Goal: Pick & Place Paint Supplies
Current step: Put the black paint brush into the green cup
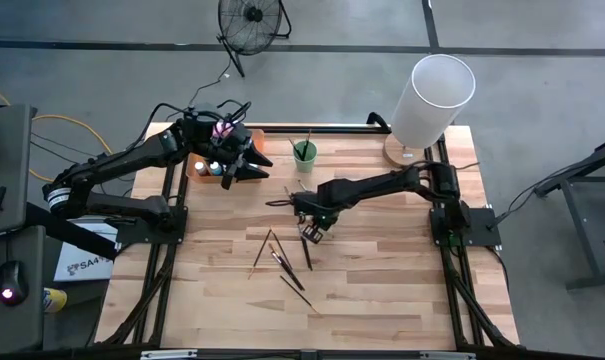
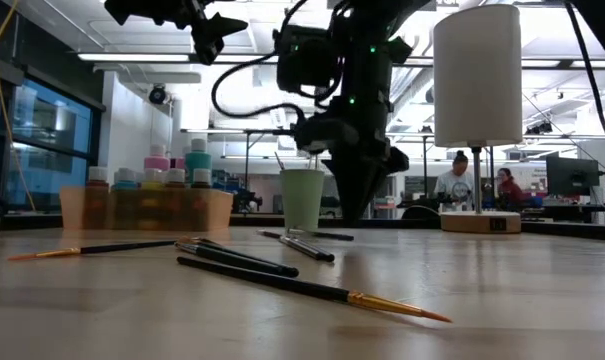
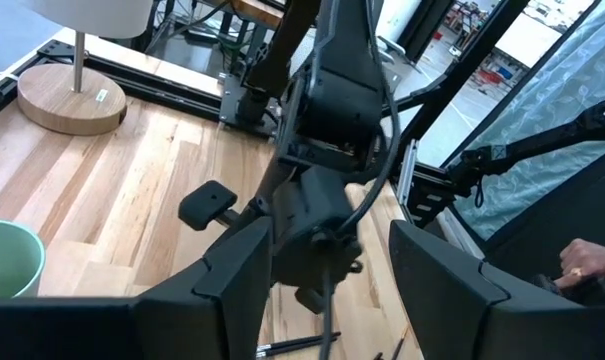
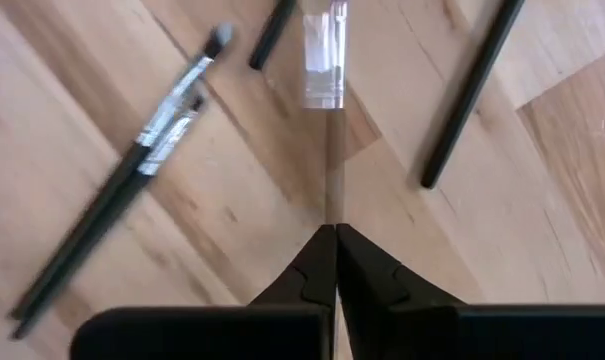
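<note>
Small paint bottles (image 1: 214, 168) with pale caps, plus a taller pink one (image 1: 220, 129), stand in the orange tray (image 1: 195, 170). In the low view the bottles (image 2: 147, 185) show behind the tray wall (image 2: 142, 212). Several thin dark brushes (image 1: 279, 258) lie flat on the wood in front of the green cup (image 1: 304, 153), which has brushes standing in it. My left gripper (image 1: 240, 166) hovers open beside the tray, holding nothing. My right gripper (image 1: 313, 229) points down over the table's middle, shut, holding nothing. My right gripper holds no brush between its two fingertips (image 4: 317, 262), coming from above and pointing down.
A white lamp (image 1: 432, 95) on a round wooden base stands at the far right corner. Loose brushes (image 2: 312, 290) lie across the near middle of the table, and two more (image 4: 132, 170) lie beside my right gripper. People sit in the room beyond (image 2: 460, 178).
</note>
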{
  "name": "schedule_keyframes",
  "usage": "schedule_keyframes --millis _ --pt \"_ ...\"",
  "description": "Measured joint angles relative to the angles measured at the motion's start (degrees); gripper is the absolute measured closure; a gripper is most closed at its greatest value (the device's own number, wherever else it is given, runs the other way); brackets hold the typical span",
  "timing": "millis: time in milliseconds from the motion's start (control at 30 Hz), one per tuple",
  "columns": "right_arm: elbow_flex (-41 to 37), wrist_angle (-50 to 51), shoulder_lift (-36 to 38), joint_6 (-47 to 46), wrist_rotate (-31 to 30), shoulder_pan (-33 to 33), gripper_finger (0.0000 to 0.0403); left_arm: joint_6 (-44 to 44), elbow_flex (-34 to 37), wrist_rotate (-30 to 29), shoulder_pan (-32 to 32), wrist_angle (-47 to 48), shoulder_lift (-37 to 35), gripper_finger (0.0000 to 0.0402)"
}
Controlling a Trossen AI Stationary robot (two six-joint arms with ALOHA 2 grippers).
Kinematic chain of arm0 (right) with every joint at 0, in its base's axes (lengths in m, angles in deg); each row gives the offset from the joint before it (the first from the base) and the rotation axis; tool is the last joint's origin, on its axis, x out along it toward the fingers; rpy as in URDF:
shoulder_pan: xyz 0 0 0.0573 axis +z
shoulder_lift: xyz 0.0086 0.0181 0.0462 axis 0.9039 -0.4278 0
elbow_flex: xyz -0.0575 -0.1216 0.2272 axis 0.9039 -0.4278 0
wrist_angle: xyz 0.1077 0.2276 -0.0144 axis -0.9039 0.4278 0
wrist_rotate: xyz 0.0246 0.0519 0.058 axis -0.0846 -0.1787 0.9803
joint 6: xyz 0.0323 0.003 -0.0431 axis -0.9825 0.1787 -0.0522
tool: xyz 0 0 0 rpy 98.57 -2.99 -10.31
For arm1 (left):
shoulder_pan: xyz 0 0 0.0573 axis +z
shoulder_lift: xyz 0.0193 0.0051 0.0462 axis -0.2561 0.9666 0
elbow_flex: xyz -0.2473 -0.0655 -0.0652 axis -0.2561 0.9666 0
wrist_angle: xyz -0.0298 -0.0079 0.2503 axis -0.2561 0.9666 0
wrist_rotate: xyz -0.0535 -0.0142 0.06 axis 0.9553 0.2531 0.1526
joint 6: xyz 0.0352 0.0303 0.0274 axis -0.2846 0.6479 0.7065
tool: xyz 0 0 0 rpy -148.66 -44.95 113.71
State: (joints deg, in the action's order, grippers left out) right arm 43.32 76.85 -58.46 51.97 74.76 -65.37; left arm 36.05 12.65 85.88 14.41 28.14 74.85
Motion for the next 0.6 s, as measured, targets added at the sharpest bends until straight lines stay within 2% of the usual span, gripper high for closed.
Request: schedule_keyframes --millis 333,500,600 --pt "0.2 -0.6 6.0 -5.0 -4.8 0.9 0.0401 0.0 0.0 0.0 0.0 0.0 0.0 0.0202" --pt "0.1 -4.1 6.3 -8.6 0.4 0.1 0.0401 -0.2 0.0 0.0 0.0 0.0 0.0 0.0202" --pt "0.2 -5.8 6.4 -11.2 -1.2 -0.1 0.0399 -0.2 0.0 0.0 0.0 0.0 0.0 0.0202"
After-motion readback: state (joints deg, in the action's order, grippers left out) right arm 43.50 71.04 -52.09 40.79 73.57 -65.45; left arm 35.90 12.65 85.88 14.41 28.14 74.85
